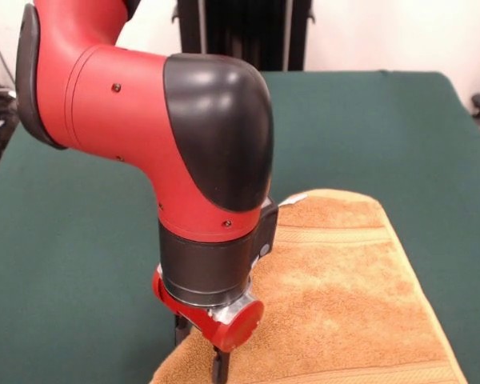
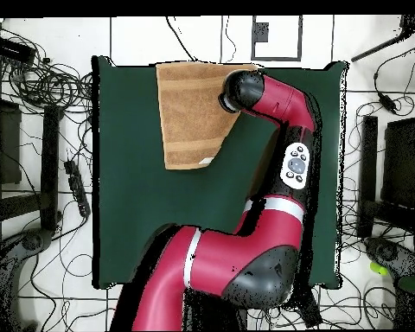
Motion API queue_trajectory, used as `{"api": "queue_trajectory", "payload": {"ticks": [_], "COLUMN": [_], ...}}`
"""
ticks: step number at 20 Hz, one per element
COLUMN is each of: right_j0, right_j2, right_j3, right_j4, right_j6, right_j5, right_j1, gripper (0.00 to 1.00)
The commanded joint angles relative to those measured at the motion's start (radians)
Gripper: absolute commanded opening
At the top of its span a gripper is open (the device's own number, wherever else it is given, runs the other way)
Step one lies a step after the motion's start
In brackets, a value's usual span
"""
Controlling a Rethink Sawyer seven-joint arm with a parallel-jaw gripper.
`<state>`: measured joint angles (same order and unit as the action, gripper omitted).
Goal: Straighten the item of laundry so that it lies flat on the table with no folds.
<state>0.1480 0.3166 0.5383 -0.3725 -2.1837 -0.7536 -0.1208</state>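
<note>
In the front view, the red and black arm's gripper (image 1: 198, 346) came down from the upper left of the frame and ended at the bottom centre, its two dark fingertips (image 1: 217, 364) showing under the red wrist plate and held just above the left edge of the orange-tan terry hand towel (image 1: 336, 304). The tips stood fully apart. The towel filled the lower right of the frame, its long axis running from the bottom edge up toward the middle right, so nearly all of it lay to the right of the gripper; a flat woven band crossed it near its upper end, where a small pale tag showed at the corner. Around it lay the plain dark green cloth-covered table (image 1: 80, 240). In the overhead view, the towel (image 2: 189, 112) lay at the top centre of the frame, reaching the upper edge of the table (image 2: 133, 225), long axis running up and down, with a small pale tag at its lower right. The arm's end covered the towel's upper right corner, so the gripper itself was hidden there and the cloth spread left and down from it. By count: one towel, one table, one arm with one gripper.
</note>
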Motion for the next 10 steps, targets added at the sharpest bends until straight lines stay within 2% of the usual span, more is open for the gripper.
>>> {"api": "queue_trajectory", "payload": {"ticks": [1, 5, 10], "right_j0": [-0.023, -0.004, 0.000], "right_j2": [-0.147, -0.195, -0.204], "right_j3": [0.214, 0.284, 0.290], "right_j4": [0.001, -0.008, -0.005], "right_j6": [-0.096, -0.073, -0.069], "right_j5": [0.053, 0.091, 0.056], "right_j1": [-0.002, 0.026, 0.024], "gripper": [1.00, 1.00, 1.00]}}
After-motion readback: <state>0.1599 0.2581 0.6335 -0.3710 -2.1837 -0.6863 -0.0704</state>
